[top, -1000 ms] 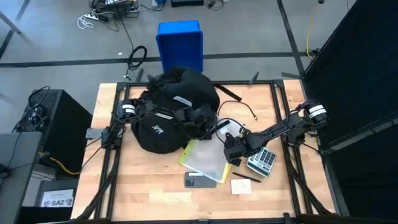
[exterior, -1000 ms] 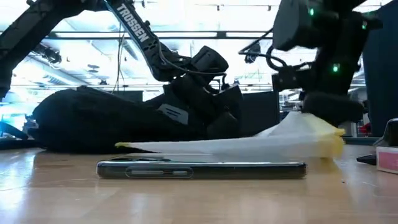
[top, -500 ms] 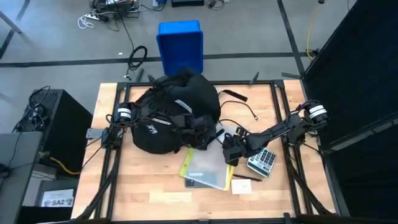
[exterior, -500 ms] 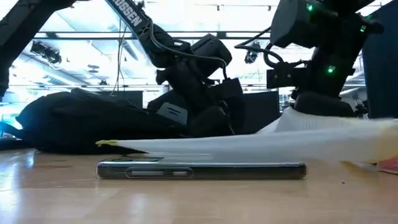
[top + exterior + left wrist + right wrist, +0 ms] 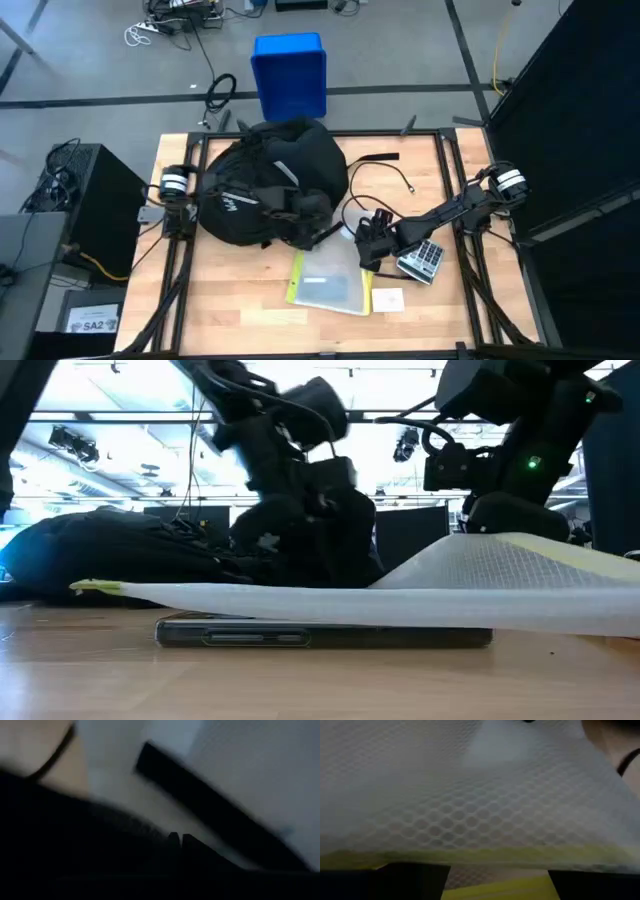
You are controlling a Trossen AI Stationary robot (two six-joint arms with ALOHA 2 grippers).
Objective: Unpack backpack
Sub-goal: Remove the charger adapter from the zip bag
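The black backpack (image 5: 262,185) lies at the table's far left. My left gripper (image 5: 305,207) is on its right side, shut on it. A see-through mesh pouch (image 5: 330,283) with a yellow edge lies flat near the front edge, over a dark phone (image 5: 320,632). My right gripper (image 5: 368,245) is at the pouch's far right corner, open. In the right wrist view its two fingers stand wide apart with the pouch's yellow edge (image 5: 495,855) in front of them. The pouch's right end (image 5: 500,545) stands raised off the table. My left gripper is shut on the backpack's fabric at its right side (image 5: 300,200), coming over the pack from the table's left. Dark cloth fills the lower part of the wrist view and hides the place of contact. The backpack rests on the table. My right gripper's open fingers (image 5: 415,880) stand at the pouch's yellow edge; I cannot tell whether they touch it.
A calculator (image 5: 422,258) lies right of the right gripper, and a white card (image 5: 388,298) right of the pouch. A loose black cord (image 5: 375,165) lies at the far middle. A blue box (image 5: 290,72) stands on the floor beyond the table's far edge.
My left gripper has gone toward the table's left edge, and the backpack has slid left with it. The pouch has come away from the backpack, moved toward the near edge and settled flatter, now covering the phone.
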